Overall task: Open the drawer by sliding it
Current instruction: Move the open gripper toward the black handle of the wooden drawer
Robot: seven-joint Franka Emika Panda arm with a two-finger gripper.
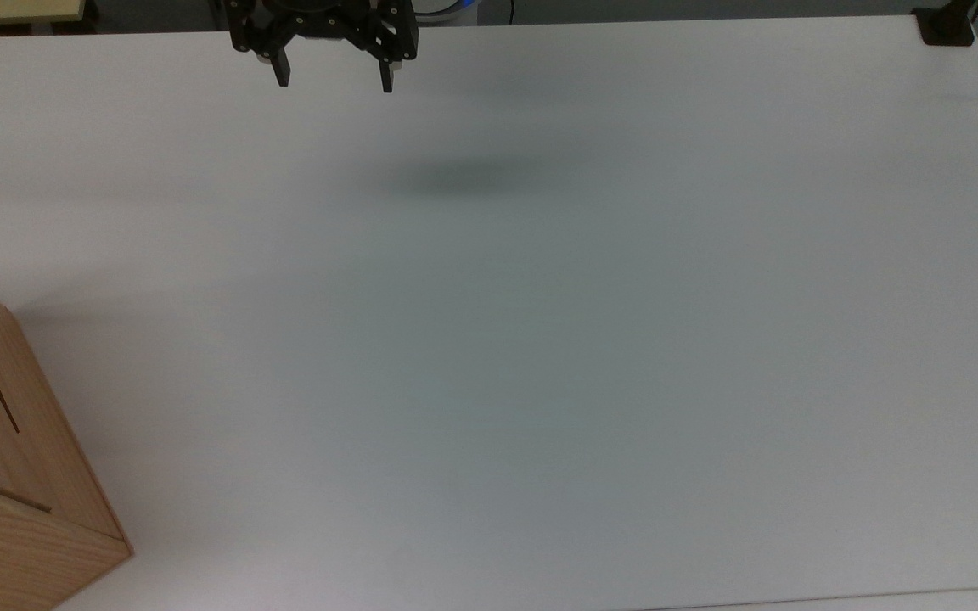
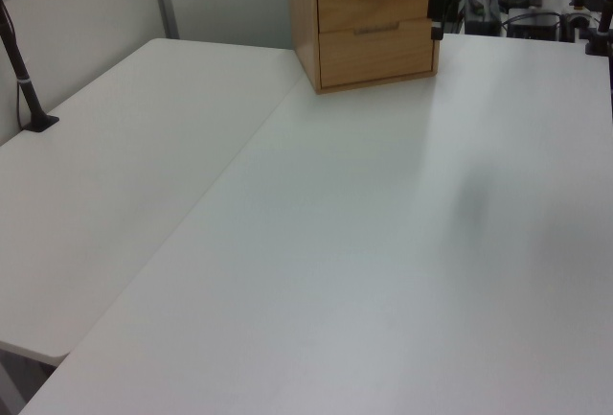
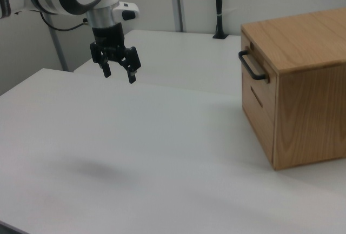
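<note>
Pincer hangs above the white bench, fingers spread wide, nothing btwn them. Drawer w/ black bar handle looks shut, prob. flush in the wooden cabinet at the right view's right, well apart from pincer.

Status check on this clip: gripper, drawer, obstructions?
Gripper open, high above white table. Light-wood drawer with black bar handle shut, untouched. Nothing in between.

top view: high above the table, looking straight down
left view: faces the cabinet front, far
right view: oblique, nearer the cabinet
shared: table, cabinet
</note>
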